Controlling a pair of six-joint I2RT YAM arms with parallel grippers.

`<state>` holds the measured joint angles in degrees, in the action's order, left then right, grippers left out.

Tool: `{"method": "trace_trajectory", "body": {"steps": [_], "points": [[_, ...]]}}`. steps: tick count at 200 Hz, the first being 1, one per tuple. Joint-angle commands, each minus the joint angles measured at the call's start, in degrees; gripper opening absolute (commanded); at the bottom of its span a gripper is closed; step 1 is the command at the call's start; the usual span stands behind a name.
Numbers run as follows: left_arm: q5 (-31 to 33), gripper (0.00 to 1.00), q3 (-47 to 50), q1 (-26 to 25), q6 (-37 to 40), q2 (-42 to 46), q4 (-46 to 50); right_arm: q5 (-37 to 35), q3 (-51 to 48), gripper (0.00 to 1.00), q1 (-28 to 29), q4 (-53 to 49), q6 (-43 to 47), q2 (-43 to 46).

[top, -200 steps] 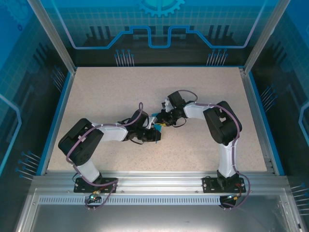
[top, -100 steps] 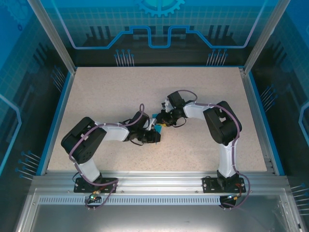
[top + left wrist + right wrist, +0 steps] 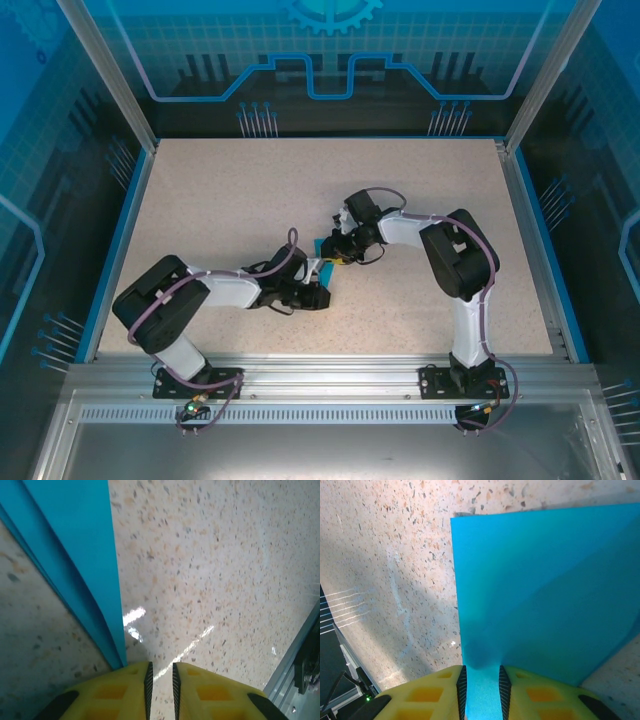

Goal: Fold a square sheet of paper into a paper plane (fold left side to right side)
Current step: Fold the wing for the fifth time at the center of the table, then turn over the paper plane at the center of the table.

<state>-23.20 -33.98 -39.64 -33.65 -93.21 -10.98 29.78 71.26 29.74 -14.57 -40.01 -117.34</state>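
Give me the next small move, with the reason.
Probably slide the left pincer onto the folded edge of the square sheet of paper and press it flat: the layers gape beside it, and the right pincer rests on the sheet.

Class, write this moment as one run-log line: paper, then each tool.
paper: blue sheet, layered, on table | left tool: nearly shut, empty, at sheet's edge | right tool: part open, on sheet
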Motion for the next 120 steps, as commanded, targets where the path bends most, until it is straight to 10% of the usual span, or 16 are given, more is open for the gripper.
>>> {"method": "trace_trajectory", "body": {"steps": [1,35,120], "points": [[-0.9,0.22,4.0,-1.4,-2.3,1.4,5.2,-2.4,0.6,0.27,0.3,-1.3,1.5,-1.1],[3.2,0.32,1.3,-1.3,0.1,12.0,12.1,-5.0,3.2,0.31,0.3,-6.2,4.9,5.2],[39.0,0.76,-1.5,-0.5,0.9,35.4,26.3,-27.9,7.8,0.63,4.8,-28.3,6.7,15.3]]}}
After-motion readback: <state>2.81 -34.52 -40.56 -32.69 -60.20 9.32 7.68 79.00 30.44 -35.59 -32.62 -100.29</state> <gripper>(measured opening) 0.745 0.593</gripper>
